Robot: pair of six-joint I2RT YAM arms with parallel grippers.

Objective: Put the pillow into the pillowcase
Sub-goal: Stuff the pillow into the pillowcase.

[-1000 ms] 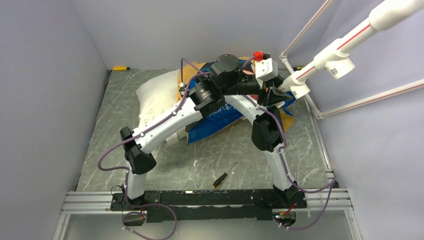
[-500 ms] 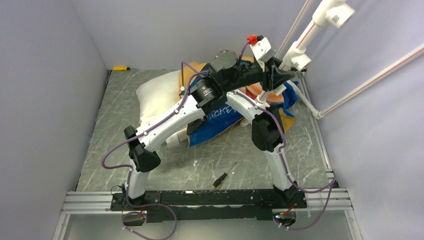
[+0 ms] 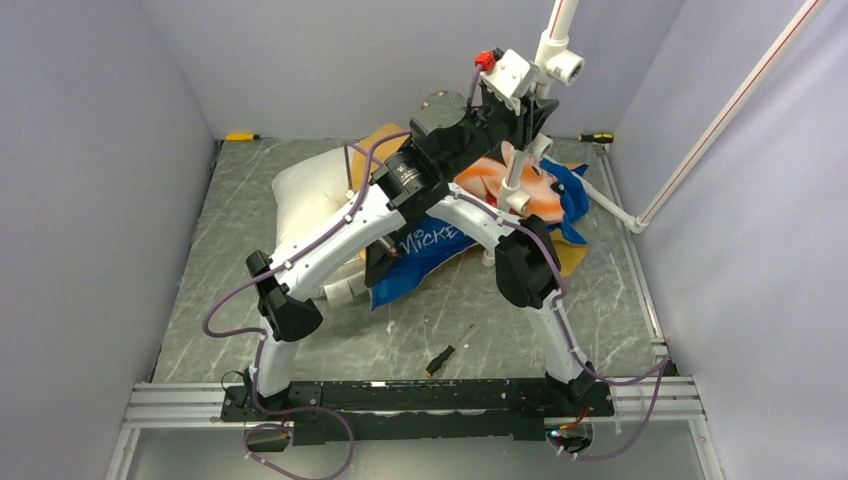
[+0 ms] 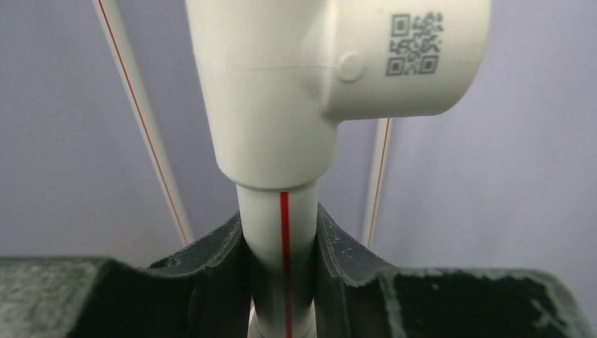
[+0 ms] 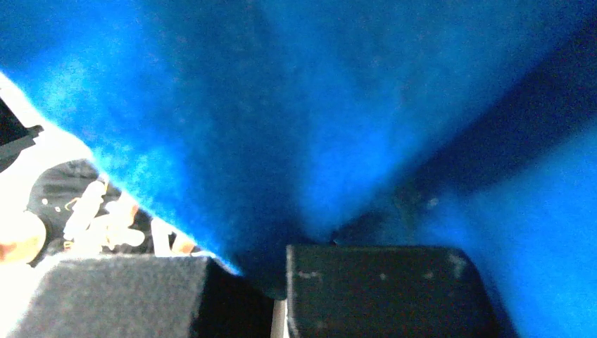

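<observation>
Lab test cell: grey walls [image 3: 100, 150], mounting rail [image 3: 175, 404]

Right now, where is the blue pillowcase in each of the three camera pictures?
Top external: the pillowcase lies mid-table under the arms, right of the pillow.
Left wrist: not in it; only a white pipe held by the left gripper.
Right wrist: its blue cloth fills the picture, pinched in the right gripper.
Shared landmark: the white pipe, upright in top external too; no landmark shows in all three.
</observation>
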